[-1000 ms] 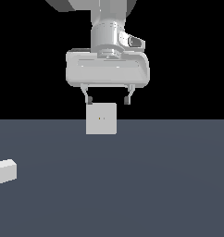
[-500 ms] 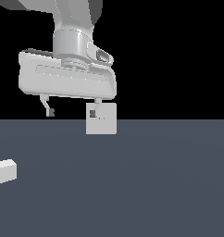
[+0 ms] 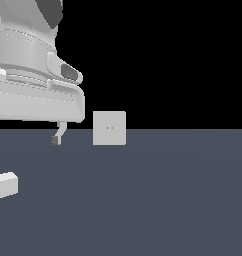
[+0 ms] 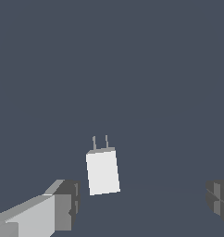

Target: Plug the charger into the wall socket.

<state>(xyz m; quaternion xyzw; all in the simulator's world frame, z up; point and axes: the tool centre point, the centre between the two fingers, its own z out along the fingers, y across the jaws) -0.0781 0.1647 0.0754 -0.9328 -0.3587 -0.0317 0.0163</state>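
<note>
The charger (image 3: pixel 3 185) is a small white oblong block lying on the dark grey floor at the exterior view's left edge. In the wrist view the charger (image 4: pixel 103 171) shows two thin prongs at one end and lies flat, ahead of the fingers. My gripper (image 3: pixel 24 141) hangs above the floor at the exterior view's left, higher than the charger. It is open (image 4: pixel 141 203) with nothing between its fingers (image 4: pixel 63 206). The wall socket (image 3: pixel 109 128), a flat white square plate with two tiny holes, stands upright to the right of the gripper, apart from it.
Dark grey floor (image 3: pixel 168 200) stretches across the scene under a black background. Only one finger (image 3: pixel 56 137) shows fully in the exterior view; the hand's body covers the upper left.
The gripper has swung from in front of the socket to the exterior view's left and looms larger. The socket now stands uncovered. Charger and socket have not moved.
</note>
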